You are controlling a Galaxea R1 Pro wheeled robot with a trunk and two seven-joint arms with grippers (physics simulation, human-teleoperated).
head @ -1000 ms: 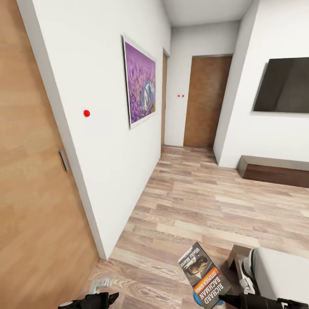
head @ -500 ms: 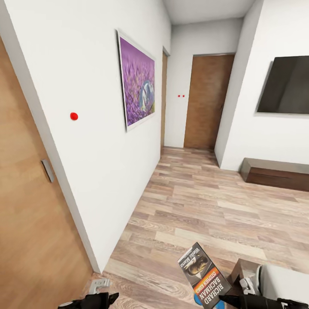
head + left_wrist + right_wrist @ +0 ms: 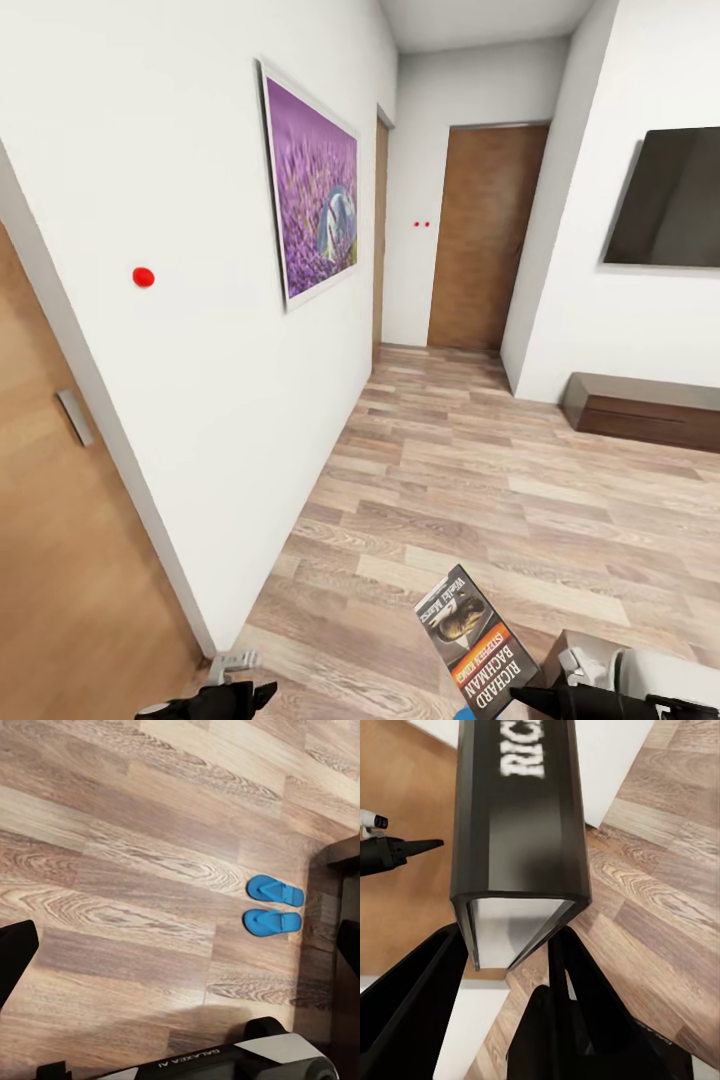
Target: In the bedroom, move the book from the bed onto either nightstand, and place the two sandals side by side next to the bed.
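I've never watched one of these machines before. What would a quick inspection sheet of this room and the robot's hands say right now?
Surface: grey-brown wood-plank floor, bare where it shows.
Job's things: thin dark grey paperback book with orange band, held up off the floor, tilted; two flat bright blue sandals lie side by side on the floor, close but apart.
Clutter: nothing seen.
Grippers: right gripper has its black fingers closed on the book's lower edge; left gripper is low at the frame's edge, state unclear.
Cables: nothing seen.
Surroundings: white walls, purple lavender picture, brown wooden doors, dark wall screen, low dark brown cabinet.
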